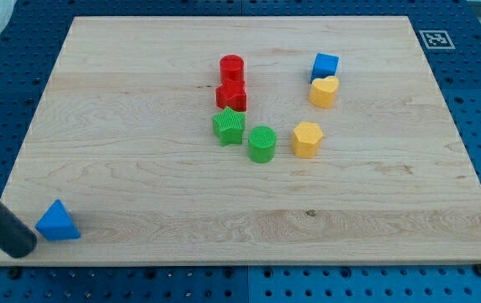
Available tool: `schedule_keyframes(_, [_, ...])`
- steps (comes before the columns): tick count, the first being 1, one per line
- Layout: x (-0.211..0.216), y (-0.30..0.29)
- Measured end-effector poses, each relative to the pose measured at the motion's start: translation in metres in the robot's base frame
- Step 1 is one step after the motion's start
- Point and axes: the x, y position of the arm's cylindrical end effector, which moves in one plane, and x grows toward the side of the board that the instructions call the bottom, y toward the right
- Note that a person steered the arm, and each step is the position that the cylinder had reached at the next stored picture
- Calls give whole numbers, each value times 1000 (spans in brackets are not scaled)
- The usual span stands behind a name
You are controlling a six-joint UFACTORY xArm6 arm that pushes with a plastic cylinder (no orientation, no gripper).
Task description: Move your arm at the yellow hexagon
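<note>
Camera view, yellow hexagon upright, no long axis, my tip beside blue triangle, no claw.

My tip is close to the blue triangle, well apart from the yellow hexagon

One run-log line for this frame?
my tip: bottom left, beside blue triangle | yellow hexagon: just right of centre, untouched

No readable words, brands or numbers anywhere, only a black-and-white square fiducial marker at the top right corner of the desk (a coded pattern, not lettering), blocks unmarked
</note>
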Motion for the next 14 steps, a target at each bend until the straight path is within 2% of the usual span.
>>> schedule_keyframes(1, [-47,-28])
schedule_keyframes(2, [-78,-7])
schedule_keyframes(6, [-72,309])
schedule_keyframes(8, [-73,337])
schedule_keyframes(9, [-75,383])
schedule_keyframes(10, [-113,411])
schedule_keyframes(11, [-161,416])
schedule_keyframes(12, [-185,395])
schedule_keyframes(13, [-188,348])
schedule_keyframes(14, [-188,339])
